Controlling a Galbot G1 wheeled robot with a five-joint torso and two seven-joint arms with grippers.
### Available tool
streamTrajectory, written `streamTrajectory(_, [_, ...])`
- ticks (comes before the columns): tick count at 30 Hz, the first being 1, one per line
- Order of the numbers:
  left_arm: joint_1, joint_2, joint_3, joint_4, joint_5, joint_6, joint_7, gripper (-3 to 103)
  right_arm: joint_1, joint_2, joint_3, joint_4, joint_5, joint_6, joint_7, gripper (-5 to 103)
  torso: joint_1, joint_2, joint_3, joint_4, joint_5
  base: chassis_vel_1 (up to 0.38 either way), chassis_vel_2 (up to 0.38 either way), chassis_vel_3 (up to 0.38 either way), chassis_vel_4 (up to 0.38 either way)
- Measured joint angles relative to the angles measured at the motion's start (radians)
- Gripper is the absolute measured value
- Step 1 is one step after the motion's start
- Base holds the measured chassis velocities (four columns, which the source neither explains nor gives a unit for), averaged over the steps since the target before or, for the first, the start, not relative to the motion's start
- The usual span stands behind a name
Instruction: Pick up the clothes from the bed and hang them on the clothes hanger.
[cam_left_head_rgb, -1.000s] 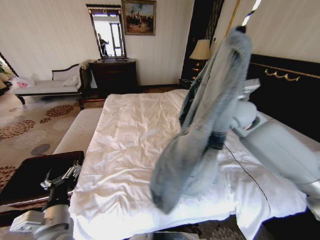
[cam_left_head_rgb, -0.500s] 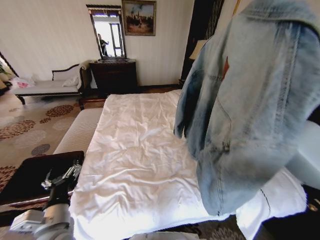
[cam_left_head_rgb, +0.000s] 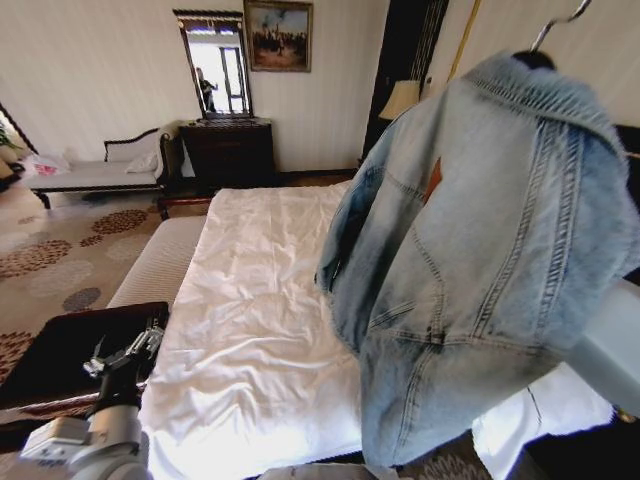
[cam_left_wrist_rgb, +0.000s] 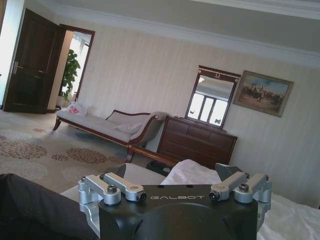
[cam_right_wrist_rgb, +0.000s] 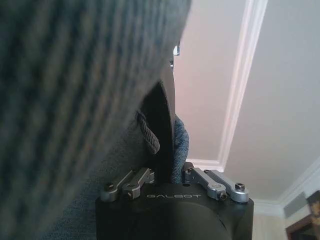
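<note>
Above the bed (cam_left_head_rgb: 262, 300), in the head view, the clothes (cam_left_head_rgb: 480, 260) hang on the clothes hanger (cam_left_head_rgb: 556, 24), raised on the robot's right side, clear of the white sheets; the left gripper (cam_left_head_rgb: 125, 357) sits low beside a dark bench (cam_left_head_rgb: 60, 350). In the left wrist view, the left gripper (cam_left_wrist_rgb: 176, 192) is spread wide, holding nothing. In the right wrist view, the right gripper (cam_right_wrist_rgb: 168, 172) is closed onto the clothes hanger (cam_right_wrist_rgb: 162, 125), with denim (cam_right_wrist_rgb: 75, 100) draped against it.

Rumpled white sheets (cam_left_head_rgb: 265, 300) on bed (cam_left_head_rgb: 180, 250)
</note>
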Motion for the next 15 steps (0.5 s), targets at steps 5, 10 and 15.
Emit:
streamTrajectory(5, [0.003,0.0,-0.002,0.0,-0.001,0.0,-0.001,100,-0.098,0.028,0.043,-0.012,-0.024,0.046,-0.056,21,0.0,0.0,0.0,0.0,0.0002,0.0,0.0,0.0,0.0])
streamTrajectory(10, [0.007,0.0,-0.003,0.0,-0.001,0.001,-0.002,100,-0.21,0.047,0.118,0.001,-0.038,0.058,-0.088,21,0.0,0.0,0.0,-0.0002,0.0001,0.0,0.0,0.0,0.0])
streamTrajectory(15, [0.008,0.0,-0.002,0.0,0.001,0.002,-0.002,100,-0.284,0.058,0.177,0.022,-0.043,0.059,-0.094,21,0.0,0.0,0.0,-0.0003,0.0002,0.0,0.0,0.0,0.0])
